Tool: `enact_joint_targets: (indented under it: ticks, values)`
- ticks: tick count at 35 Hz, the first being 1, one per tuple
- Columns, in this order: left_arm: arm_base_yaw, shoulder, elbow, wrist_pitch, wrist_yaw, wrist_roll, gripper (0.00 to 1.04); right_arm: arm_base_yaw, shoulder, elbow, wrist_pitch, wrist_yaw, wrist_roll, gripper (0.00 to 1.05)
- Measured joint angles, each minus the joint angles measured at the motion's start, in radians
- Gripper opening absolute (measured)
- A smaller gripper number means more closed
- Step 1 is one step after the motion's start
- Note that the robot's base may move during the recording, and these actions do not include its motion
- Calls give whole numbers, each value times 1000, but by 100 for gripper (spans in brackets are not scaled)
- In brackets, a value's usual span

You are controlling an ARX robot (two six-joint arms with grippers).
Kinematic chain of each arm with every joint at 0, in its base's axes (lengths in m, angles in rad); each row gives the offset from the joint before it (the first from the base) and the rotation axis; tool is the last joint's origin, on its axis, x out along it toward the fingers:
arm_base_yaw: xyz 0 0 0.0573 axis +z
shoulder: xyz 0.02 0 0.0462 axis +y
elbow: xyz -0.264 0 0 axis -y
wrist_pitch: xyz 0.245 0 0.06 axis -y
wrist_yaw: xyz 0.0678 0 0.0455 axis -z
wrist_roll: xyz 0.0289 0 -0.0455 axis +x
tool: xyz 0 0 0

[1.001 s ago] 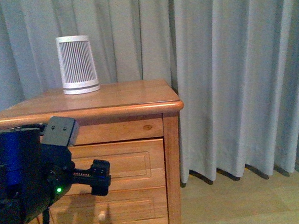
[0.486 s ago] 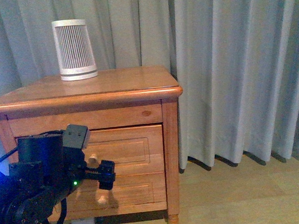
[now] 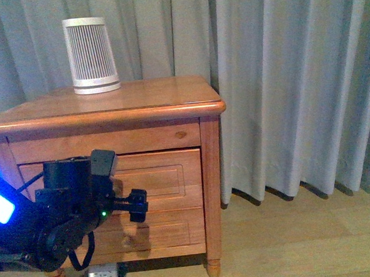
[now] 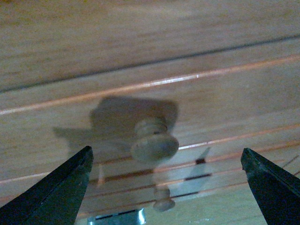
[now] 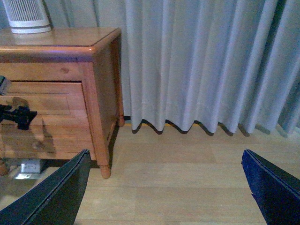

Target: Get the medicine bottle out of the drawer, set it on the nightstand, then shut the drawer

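Observation:
The nightstand (image 3: 139, 107) stands at the left with both drawers shut. The drawer (image 3: 168, 177) is the upper one; its round knob (image 4: 154, 143) sits close ahead in the left wrist view, between the spread fingers and untouched. My left gripper (image 3: 138, 207) is open, just in front of the drawer fronts, at about the seam between the two drawers. In the left wrist view the left gripper (image 4: 165, 157) frames the knob. My right gripper (image 5: 165, 155) is open over bare floor, off to the right of the nightstand (image 5: 93, 70). The medicine bottle is hidden.
A tall white ribbed device (image 3: 91, 55) stands at the back left of the nightstand top. The lower drawer (image 3: 171, 227) has its own knob (image 4: 163, 199). Grey curtains (image 3: 295, 88) hang behind and to the right. A wall socket (image 3: 102, 276) shows under the cabinet, above wood floor (image 3: 292, 245).
My left arm has reached further right toward the drawer fronts. The front view has shifted, so the nightstand's feet and the socket now show.

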Motion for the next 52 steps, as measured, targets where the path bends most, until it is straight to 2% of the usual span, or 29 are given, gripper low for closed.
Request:
enact_joint_targets:
  ticks: [7,18,22,26,40,52]
  values:
    - [0,23,38,-20,-1,-11,96,0,0,0,0,0,0,98]
    - [6,32,49,-18,-4,-16,40,0,0,0,0,0,0,98]
    - [9,32,49,-16,-2,-15,28,0,0,0,0,0,0,98]
    - [12,32,48,-14,5,-11,24,0,0,0,0,0,0,98]
    - [14,16,-14,44,23,-8,24,0,0,0,0,0,0,98]
    - [-2,-169,-469,266,7,33,22,0,0,0,0,0,0,98]
